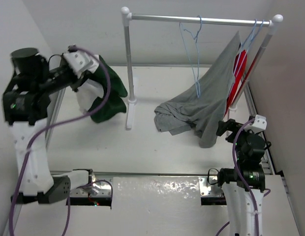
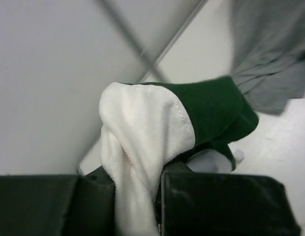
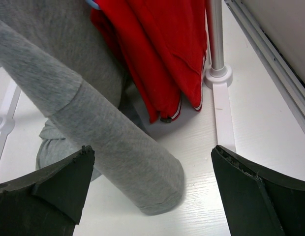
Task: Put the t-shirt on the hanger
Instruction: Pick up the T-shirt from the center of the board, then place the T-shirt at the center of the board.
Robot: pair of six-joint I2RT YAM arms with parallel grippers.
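Our left claw [image 2: 137, 196] is clamped shut on a bunched fold of the t-shirt [image 2: 142, 123], which dangles from it at the far left, well apart from the hanger [image 1: 194, 44] on the rail [image 1: 157, 18]. Our right claw [image 3: 151, 167] gapes wide and holds nothing; the grey shirt [image 3: 93, 123] has a sleeve lying under it. For this carry, we judge we should pinch firmly, lift the hem past the rack post [image 1: 128, 73], and bring the collar toward the hanger without snagging the grey shirt.
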